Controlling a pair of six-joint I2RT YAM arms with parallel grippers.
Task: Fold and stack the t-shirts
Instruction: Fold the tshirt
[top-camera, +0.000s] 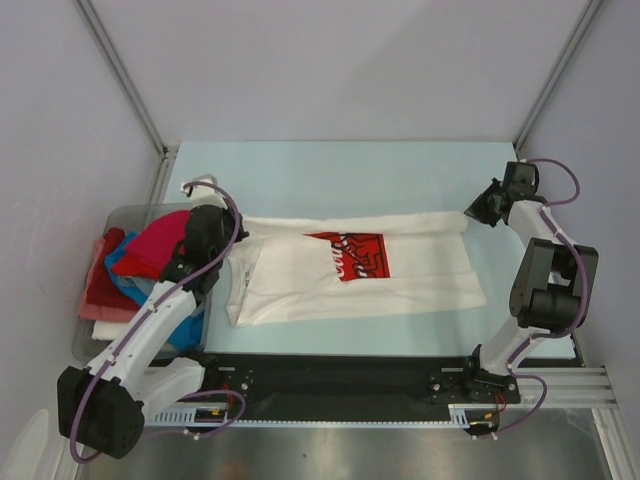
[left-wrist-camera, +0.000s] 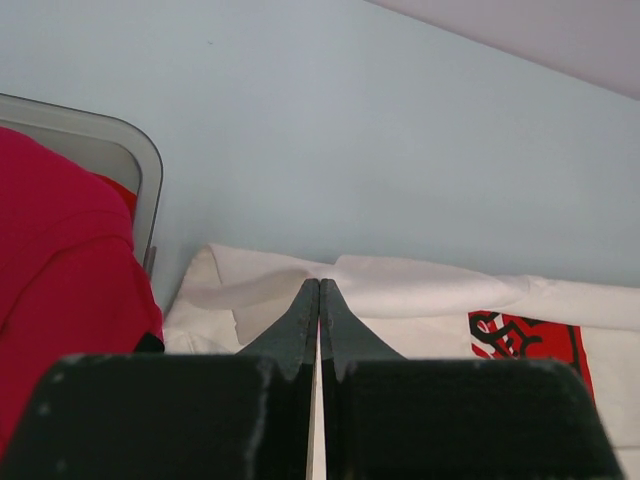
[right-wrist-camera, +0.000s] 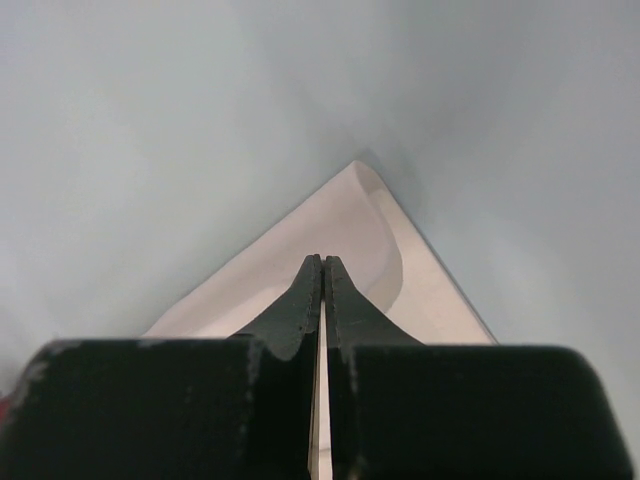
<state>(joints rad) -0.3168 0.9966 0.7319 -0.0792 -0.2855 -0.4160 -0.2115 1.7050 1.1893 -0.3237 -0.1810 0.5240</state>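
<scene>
A white t-shirt (top-camera: 300, 285) with a red square print (top-camera: 352, 255) lies flat across the table, its far edge doubled over in a long fold. My left gripper (top-camera: 238, 230) is shut on the far left corner of that fold; in the left wrist view the gripper (left-wrist-camera: 320, 285) pinches white cloth (left-wrist-camera: 430, 290). My right gripper (top-camera: 470, 213) is shut on the far right corner; in the right wrist view the gripper (right-wrist-camera: 323, 260) holds the white corner (right-wrist-camera: 350, 215). A magenta-red tee (top-camera: 155, 245), a blue tee (top-camera: 125, 268) and a pink tee (top-camera: 105, 312) lie in a heap at the left.
The clear grey bin (top-camera: 130, 212) holding the coloured tees stands at the table's left edge, just beside my left arm; its rim shows in the left wrist view (left-wrist-camera: 140, 150). A black rail (top-camera: 340, 375) runs along the near edge. Metal frame posts stand at the far corners.
</scene>
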